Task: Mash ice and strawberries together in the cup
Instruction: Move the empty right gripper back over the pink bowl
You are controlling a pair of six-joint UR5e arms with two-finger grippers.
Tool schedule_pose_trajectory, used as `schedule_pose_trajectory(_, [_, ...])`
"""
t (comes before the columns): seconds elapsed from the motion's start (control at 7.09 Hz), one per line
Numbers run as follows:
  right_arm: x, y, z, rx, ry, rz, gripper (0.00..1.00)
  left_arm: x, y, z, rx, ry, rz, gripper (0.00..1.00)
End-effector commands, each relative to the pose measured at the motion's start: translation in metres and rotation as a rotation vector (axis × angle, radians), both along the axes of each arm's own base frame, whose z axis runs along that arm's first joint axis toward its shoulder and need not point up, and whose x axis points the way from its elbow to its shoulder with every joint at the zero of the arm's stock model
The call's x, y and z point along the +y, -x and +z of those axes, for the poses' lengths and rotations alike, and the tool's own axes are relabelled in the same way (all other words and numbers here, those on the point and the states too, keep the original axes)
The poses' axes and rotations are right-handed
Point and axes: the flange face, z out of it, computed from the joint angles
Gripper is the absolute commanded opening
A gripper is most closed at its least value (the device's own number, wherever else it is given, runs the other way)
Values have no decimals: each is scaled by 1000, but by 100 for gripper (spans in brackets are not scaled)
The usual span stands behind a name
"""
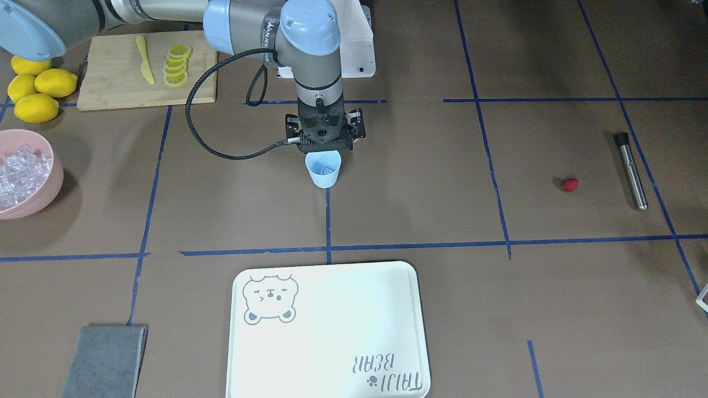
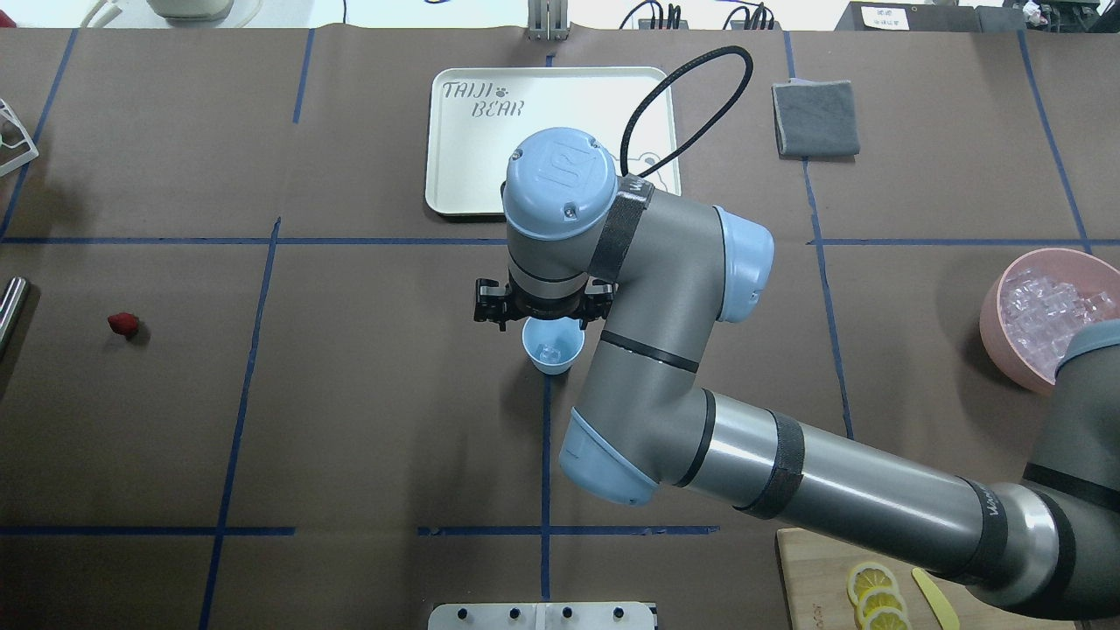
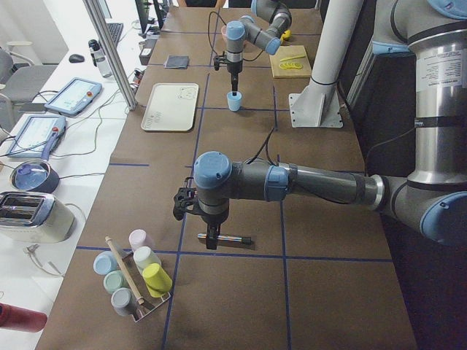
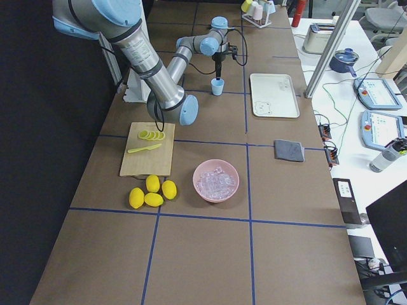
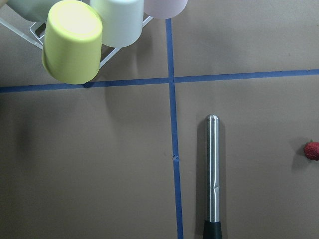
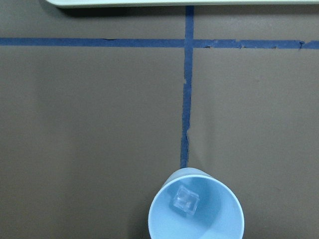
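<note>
Your pale blue cup (image 1: 323, 171) stands upright near the middle of the table, on a blue tape line, with one clear ice cube (image 6: 185, 200) lying on its bottom. The right gripper (image 1: 325, 141) hangs just above the cup's rim on the robot's side, pointing straight down. Its fingers are spread wide apart. The strawberry (image 1: 569, 184) lies on the bare paper well away on the robot's left, not in the cup. Just beyond it lies the steel muddler (image 1: 630, 169), its black end toward the robot. In the side view the left gripper (image 3: 211, 239) hovers over that muddler, but from there you cannot tell how its fingers stand. More ice (image 1: 19, 171) is heaped in the pink bowl (image 1: 47, 196) far out on the robot's right. Nearer the robot are four lemons (image 1: 38, 88) and a cutting board (image 1: 110, 83) carrying lemon slices (image 1: 177, 65) and a yellow knife (image 1: 145, 66). The white bear tray (image 1: 332, 331) sits across the tape line from the cup, with a grey cloth (image 1: 105, 362) off to its side
</note>
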Motion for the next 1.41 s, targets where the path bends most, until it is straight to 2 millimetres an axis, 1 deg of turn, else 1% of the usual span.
schedule_pose_trajectory(0.0, [-18, -46, -2, -25, -3, 54, 99, 0, 0, 0, 0, 0, 0, 100])
schedule_pose_trajectory(0.14, [-10, -91, 26, -19, -1, 78, 99, 0, 0, 0, 0, -2, 0, 100])
schedule_pose_trajectory(0.28, [-9, -143, 48, -24, -5, 114, 99, 0, 0, -1, 0, -3, 0, 100])
schedule_pose_trajectory(0.42, [-1, -199, 72, -31, -44, 99, 99, 1, 0, -1, 0, -3, 0, 100])
schedule_pose_trajectory(0.56, [6, -250, 95, -33, -81, 71, 99, 0, 0, -3, 1, -6, 0, 100])
schedule_pose_trajectory(0.71, [6, -288, 125, -22, -80, 48, 99, 0, 0, -6, 1, -12, 0, 100])
schedule_pose_trajectory(0.85, [10, -332, 157, 6, -110, 14, 100, 0, 0, -7, 1, -14, 0, 100])
schedule_pose_trajectory(0.99, [12, -369, 188, 30, -148, 0, 100, 1, 1, -8, -1, -17, -2, 100])
schedule_pose_trajectory(1.13, [23, -401, 237, 31, -191, -30, 100, 1, 1, -12, 1, -23, -2, 100])
schedule_pose_trajectory(1.27, [32, -428, 277, 18, -237, -31, 100, 3, 1, -10, 1, -20, -2, 100])
